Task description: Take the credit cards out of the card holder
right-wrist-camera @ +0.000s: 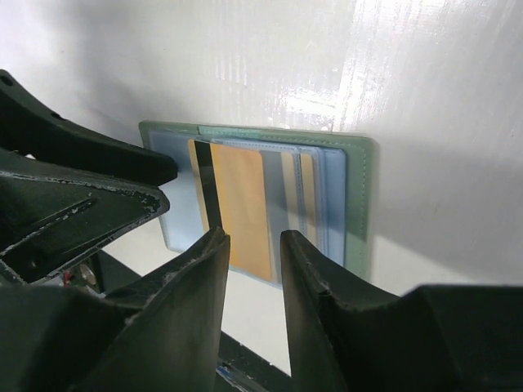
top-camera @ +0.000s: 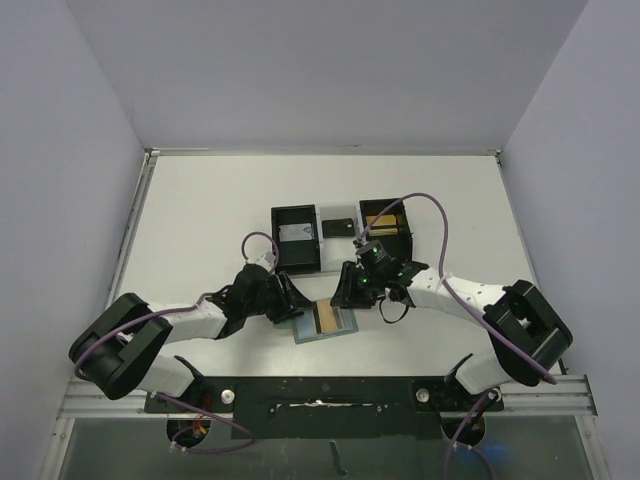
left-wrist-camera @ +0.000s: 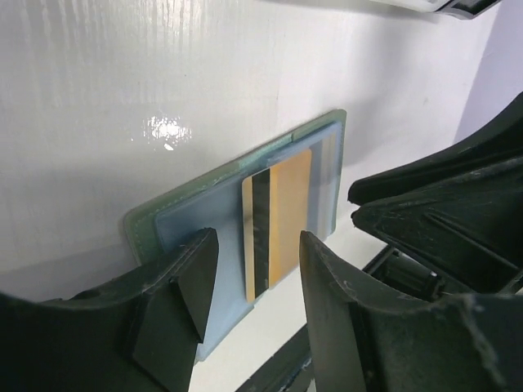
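Observation:
The sage-green card holder (top-camera: 345, 324) lies open and flat on the white table between the two arms, its pale blue inside up. A gold-orange credit card (top-camera: 329, 318) with a black stripe sticks partly out of a pocket; it also shows in the left wrist view (left-wrist-camera: 286, 214) and the right wrist view (right-wrist-camera: 243, 207). Pale card edges (right-wrist-camera: 304, 196) stay tucked in the pockets. My left gripper (left-wrist-camera: 252, 269) is open at the holder's left side, one finger over the lining. My right gripper (right-wrist-camera: 253, 245) is open, empty, just above the card's far edge.
Two black open-topped boxes stand behind the holder: the left one (top-camera: 297, 238) holds a grey card, the right one (top-camera: 387, 228) holds a gold card. A small dark card (top-camera: 338, 225) lies between them. The table's near edge with a black rail runs close below the holder.

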Robot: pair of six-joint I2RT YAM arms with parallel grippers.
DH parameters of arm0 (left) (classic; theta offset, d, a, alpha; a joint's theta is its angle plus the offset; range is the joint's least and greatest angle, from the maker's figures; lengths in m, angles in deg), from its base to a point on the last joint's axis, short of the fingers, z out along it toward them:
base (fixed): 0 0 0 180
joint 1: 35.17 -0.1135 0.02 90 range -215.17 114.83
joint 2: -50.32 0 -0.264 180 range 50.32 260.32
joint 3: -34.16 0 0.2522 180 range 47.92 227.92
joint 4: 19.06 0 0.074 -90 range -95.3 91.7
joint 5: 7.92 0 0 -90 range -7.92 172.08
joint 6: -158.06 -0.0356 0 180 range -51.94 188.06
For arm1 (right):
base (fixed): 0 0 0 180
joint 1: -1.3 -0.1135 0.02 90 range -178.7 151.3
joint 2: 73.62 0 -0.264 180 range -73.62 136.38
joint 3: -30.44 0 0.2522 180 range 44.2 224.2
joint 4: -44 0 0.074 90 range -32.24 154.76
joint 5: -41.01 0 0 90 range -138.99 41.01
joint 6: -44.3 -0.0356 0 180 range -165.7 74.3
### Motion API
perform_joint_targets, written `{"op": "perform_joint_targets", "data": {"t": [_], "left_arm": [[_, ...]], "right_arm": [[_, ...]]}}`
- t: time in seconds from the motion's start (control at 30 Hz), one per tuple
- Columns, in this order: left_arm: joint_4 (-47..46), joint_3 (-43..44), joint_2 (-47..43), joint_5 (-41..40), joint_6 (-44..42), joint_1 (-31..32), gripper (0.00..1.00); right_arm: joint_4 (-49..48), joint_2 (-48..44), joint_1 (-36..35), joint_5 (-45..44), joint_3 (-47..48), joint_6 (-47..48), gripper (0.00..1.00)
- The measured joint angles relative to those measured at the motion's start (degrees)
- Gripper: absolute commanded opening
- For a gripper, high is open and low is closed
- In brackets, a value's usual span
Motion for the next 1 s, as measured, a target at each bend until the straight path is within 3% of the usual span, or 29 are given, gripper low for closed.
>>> {"op": "perform_joint_targets", "data": {"t": [0.23, 0.57, 0.8, 1.0], "left_arm": [[9.9, 5.8, 0.7, -2.6, -5.5, 0.8, 0.43], [12.6, 6.4, -0.3, -4.4, -8.0, 1.9, 0.44], [14.1, 8.0, 0.5, -4.2, -10.1, 2.0, 0.48], [20.4, 13.3, 2.8, -4.0, -17.3, 1.2, 0.50]], "right_arm": [[1.7, 5.6, -3.1, -0.9, 2.9, 0.9, 0.29], [0.2, 7.8, -4.5, 0.7, 4.1, 0.6, 0.31], [-6.1, 8.7, -3.4, 4.9, 1.8, -1.2, 0.31], [-9.7, 8.6, -1.7, 7.6, -0.4, -2.8, 0.31]]}}
